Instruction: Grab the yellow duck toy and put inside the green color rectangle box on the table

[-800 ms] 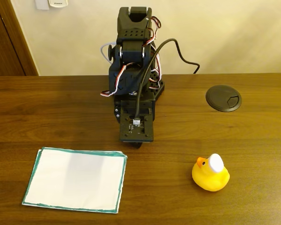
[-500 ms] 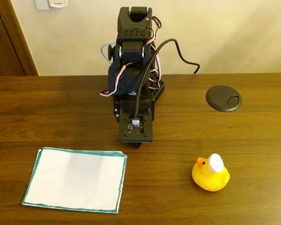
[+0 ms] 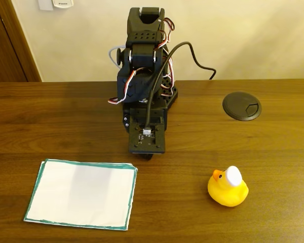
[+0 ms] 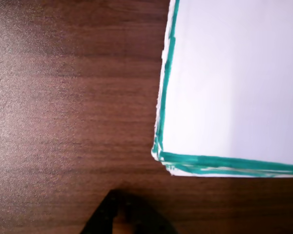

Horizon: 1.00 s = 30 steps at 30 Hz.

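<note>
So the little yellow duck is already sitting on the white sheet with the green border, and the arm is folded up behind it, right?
Not quite. In the fixed view the yellow duck sits on the bare table, well right of the green-bordered sheet. The arm is folded behind.

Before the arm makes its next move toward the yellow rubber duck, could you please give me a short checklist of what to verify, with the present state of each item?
1. Small yellow rubber duck with orange beak stands upright and free on the dark brown wooden table: ok.
2. Nothing lies on the white paper sheet with the hand-drawn green border: ok.
3. Table between the duck and the sheet is bare: ok.
4. Round black disc sits behind the duck, apart from it: ok.
5. Black two-finger gripper is open for a grasp: not ok, it is shut; its tips sit at the wrist view's bottom edge.
6. Gripper is over the duck: not ok; the wrist view shows the sheet's corner.
</note>
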Motion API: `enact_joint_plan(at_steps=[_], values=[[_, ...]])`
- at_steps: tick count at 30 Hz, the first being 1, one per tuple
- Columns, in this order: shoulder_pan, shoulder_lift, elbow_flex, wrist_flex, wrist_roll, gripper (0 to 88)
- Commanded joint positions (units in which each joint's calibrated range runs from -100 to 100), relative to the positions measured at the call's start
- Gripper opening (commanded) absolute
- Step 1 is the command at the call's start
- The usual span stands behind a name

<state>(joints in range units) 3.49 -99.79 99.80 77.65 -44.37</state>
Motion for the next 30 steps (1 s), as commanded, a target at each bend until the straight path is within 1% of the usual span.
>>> enact_joint_plan(at_steps=[1, 14, 17, 20, 22, 23, 24, 26, 30], values=[[0.0, -0.1, 0.1, 0.4, 0.0, 0.3], [0.4, -0.1, 0.1, 0.4, 0.0, 0.3], [0.0, -0.1, 0.1, -0.1, 0.0, 2.0], [-2.2, -0.1, 0.1, -0.9, 0.6, 4.6], [-3.1, -0.1, 0.0, -1.4, 1.1, 14.2], [-2.8, -0.1, -0.8, -1.2, 1.6, 24.0], [-1.7, -0.1, -2.2, 0.1, 2.1, 30.8], [1.9, -0.1, -6.5, 3.6, 3.0, 34.9], [6.0, 0.8, -17.3, 9.0, 4.2, 35.0]])
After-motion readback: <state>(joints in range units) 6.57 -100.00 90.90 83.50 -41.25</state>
